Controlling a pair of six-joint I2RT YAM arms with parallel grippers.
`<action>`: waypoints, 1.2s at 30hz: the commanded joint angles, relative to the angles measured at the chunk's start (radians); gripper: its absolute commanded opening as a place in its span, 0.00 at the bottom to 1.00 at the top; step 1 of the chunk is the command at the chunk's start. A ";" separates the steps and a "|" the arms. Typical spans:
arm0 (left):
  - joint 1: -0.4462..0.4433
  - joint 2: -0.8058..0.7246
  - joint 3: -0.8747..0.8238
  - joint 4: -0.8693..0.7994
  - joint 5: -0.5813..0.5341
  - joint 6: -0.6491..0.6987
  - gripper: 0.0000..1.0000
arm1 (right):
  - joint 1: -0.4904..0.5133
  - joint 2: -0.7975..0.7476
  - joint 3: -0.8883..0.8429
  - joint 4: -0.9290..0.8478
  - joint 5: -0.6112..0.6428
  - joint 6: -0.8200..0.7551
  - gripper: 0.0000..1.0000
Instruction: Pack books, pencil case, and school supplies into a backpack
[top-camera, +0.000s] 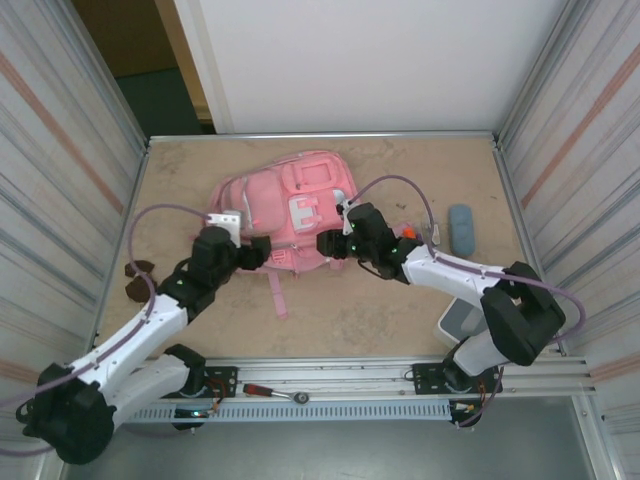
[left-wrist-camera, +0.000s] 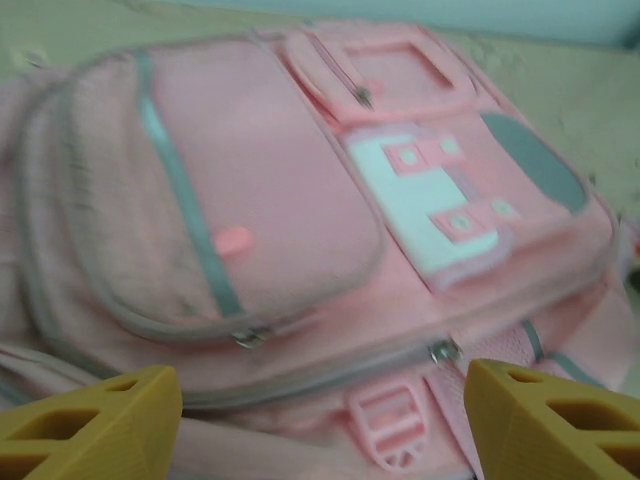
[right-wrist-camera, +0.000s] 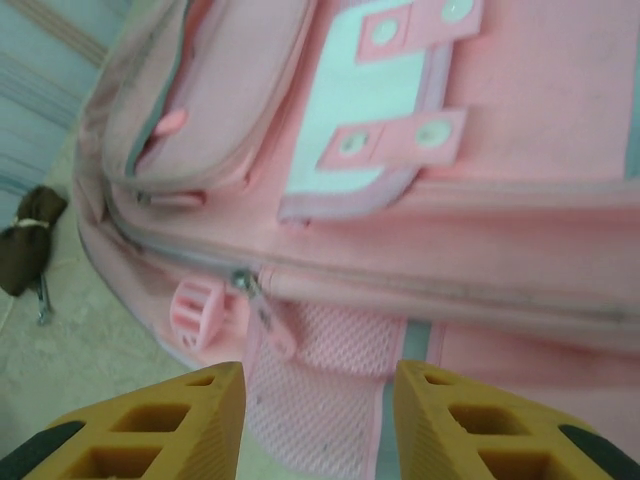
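Left claw (left-wrist-camera: 322, 400) spread wide, nothing between the fingers, sits at the near-left edge of the large soft pink fabric backpack (top-camera: 290, 200). Backpack lies front-up, mid table (top-camera: 350, 305). Right claw (right-wrist-camera: 320, 375) parted, narrower gap, empty, at the backpack's near edge by a zip pull and mesh strap. Slate-blue oblong pouch (top-camera: 461, 228) lies on the table, well right of the backpack.

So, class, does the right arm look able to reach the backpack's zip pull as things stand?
Probably yes: the zip pull on the backpack lies just ahead of the right arm, its jaws open, with nothing between.
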 joint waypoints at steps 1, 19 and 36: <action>-0.099 0.101 0.058 -0.033 -0.117 -0.022 0.74 | -0.032 0.086 0.015 0.042 -0.063 0.025 0.38; -0.338 0.631 0.337 -0.153 -0.436 -0.047 0.81 | -0.066 0.157 -0.238 0.405 -0.177 0.277 0.27; -0.385 0.665 0.387 -0.227 -0.578 -0.017 0.56 | -0.069 0.170 -0.236 0.378 -0.155 0.249 0.27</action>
